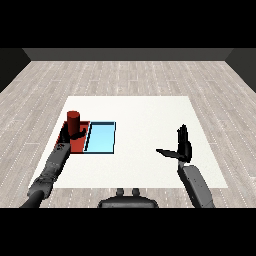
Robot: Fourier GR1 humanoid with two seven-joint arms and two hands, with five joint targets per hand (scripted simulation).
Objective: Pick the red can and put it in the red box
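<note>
The red can stands upright over the red tray at the table's left side. My left hand reaches in from the lower left, its black fingers curled round the can's lower part and hiding its base. I cannot tell whether the can rests on the tray floor. Far off at the table's right, my right hand is raised with its fingers straight up and its thumb pointing left, holding nothing.
The light blue tray lies directly to the right of the red tray, touching it. The white table stretches between the trays and my right hand. A grey plank floor surrounds the table.
</note>
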